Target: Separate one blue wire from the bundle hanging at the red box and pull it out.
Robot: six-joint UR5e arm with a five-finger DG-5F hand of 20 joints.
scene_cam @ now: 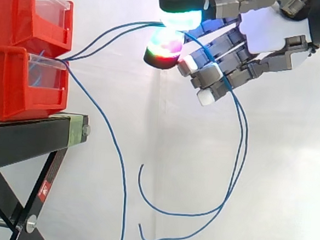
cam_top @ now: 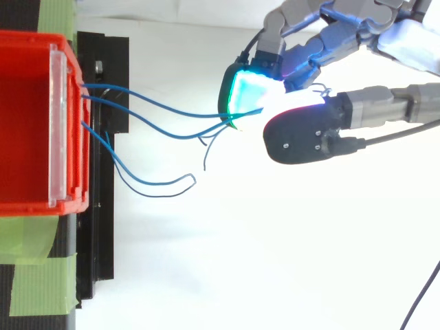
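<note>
The white curtain backs everything in the side view. The black stand sits at 8 o'clock, with its leg slanting down to the bottom edge. Two red bins are stacked on it at 9 to 10 o'clock, the upper bin resting on the lower bin. In the top view, strips of green tape lie at 7 o'clock beside the stand.

The hand enters at 1 o'clock, well apart from the bins. Two glowing pads are closed together on a pair of blue wires. One pad glows cyan-green above, and the other shows mixed red and green below. The rest of the fingers reach out half bent toward 8 o'clock and hold nothing.

The pair runs from the front of the lower bin up toward 2 o'clock to the pinch (two strands, not one). Past the hand both strands drop toward 5 o'clock, then sweep back to loose ends near 6 o'clock.

A third wire hangs free from the same bin front and curves down to the bottom edge.
</note>
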